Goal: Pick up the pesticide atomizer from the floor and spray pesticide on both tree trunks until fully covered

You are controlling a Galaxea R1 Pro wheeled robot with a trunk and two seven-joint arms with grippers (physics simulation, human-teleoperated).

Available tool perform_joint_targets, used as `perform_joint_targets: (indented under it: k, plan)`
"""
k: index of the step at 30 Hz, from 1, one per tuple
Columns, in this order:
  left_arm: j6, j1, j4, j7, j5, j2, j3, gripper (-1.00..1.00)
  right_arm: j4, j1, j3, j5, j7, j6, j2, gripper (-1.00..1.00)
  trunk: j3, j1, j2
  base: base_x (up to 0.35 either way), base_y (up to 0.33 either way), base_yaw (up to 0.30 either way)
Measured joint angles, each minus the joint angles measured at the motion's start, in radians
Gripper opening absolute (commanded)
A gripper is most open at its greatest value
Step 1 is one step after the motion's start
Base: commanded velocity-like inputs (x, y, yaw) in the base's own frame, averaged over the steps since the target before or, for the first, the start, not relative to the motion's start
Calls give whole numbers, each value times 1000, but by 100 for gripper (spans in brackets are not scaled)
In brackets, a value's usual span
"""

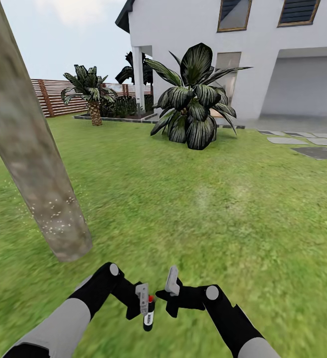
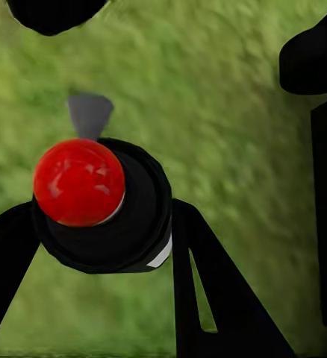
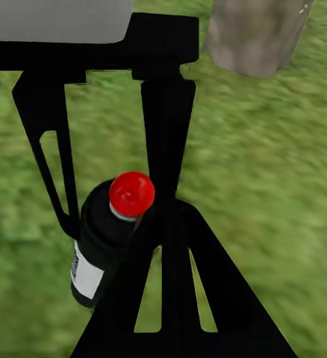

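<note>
Gripping the pesticide atomizer [image 1: 148,312] (black bottle, red cap) with our left gripper [image 1: 142,304], fingers pinching its body, we hold it low over the grass [image 1: 193,209]. Our right gripper [image 1: 171,287] sits just beside it, jaws closed. One leaning tree trunk [image 1: 32,149] rises near left.

Tree trunk [image 1: 29,149] left (leaning), house [image 1: 243,54] behind lawn [image 1: 183,199].
</note>
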Motion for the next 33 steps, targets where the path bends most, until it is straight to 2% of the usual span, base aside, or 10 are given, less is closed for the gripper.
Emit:
perform_joint_targets:
  k: [4,9,10,14,16,20,21,24,29,33]
  plan:
    - [0,2,1,0,-5,18,-2,-100,0,0,0,0,0,0,0,-100,0,0,0,0,0,0]
    - [0,10,-3,0,-9,81,1,-100,0,0,0,1,0,0,0,-100,0,0,0,0,0,0]
    - [0,11,-4,0,-9,95,1,-100,1,0,0,1,0,0,0,100,0,0,0,0,0,0]
    - [2,14,-4,21,-9,196,7,-100,2,0,-3,1,-2,-3,-9,100,0,0,0,0,0,0]
    - [6,14,-1,96,0,231,15,-100,10,0,-6,3,-15,-5,-13,100,0,0,0,0,0,0]
    - [8,53,23,386,50,247,145,-100,108,3,-9,-2,-198,-10,-77,100,0,0,0,0,0,0]
    - [6,94,29,508,96,244,218,-100,197,4,-10,-2,-349,-12,-98,100,0,0,0,0,0,0]
    - [3,174,40,702,248,233,333,-100,436,5,-8,-9,-701,-64,-110,100,0,0,0,0,0,0]
    - [-128,319,78,1008,603,231,383,-100,670,11,-49,-26,-1189,-299,-105,100,0,0,0,0,0,0]
    - [-254,432,135,1184,715,232,386,-100,702,63,-139,-168,-1332,-473,-107,100,0,0,0,0,0,0]
